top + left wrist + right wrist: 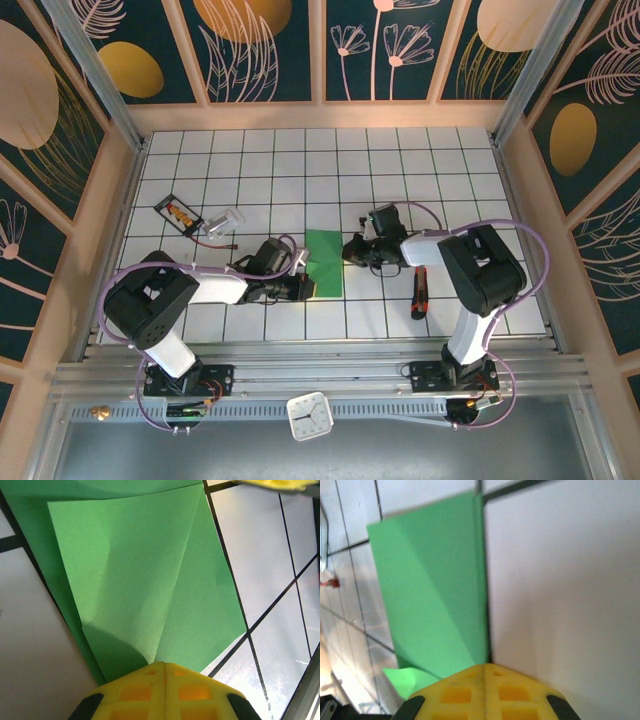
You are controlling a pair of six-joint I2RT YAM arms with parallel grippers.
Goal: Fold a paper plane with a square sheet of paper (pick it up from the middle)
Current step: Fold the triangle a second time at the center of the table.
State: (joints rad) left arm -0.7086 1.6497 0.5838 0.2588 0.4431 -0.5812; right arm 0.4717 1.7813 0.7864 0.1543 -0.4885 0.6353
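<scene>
Nearest, one small white clock (310, 415) lies on the metal rail between the two arm bases; its face is too small to read. Past it on the right, one red-and-black tool (419, 292) lies on the white-tiled table (260, 170) beside the right arm, well apart from the paper.

At about the same depth, the left gripper (306, 284) sits low on the tiles. Its yellow fingers (135, 692) are clenched together, with their tips at the near left part of the one square sheet of paper (324, 262). Whether they pinch the paper or only press on it I cannot tell.

The sheet is bright green, creased into a narrower shape with diagonal folds, and lies near the middle of the table. A little farther back, the right gripper (350, 250) meets the sheet's right edge, its yellow fingers (515, 692) likewise closed tight.

Farther off on the left, one black tray (178, 213) holds orange pieces, with one small pale object (226, 219) near it. Beyond the paper, the far rows of tiles lie open up to the wooden wall (320, 115). Wooden rails bound the left and right sides too.
</scene>
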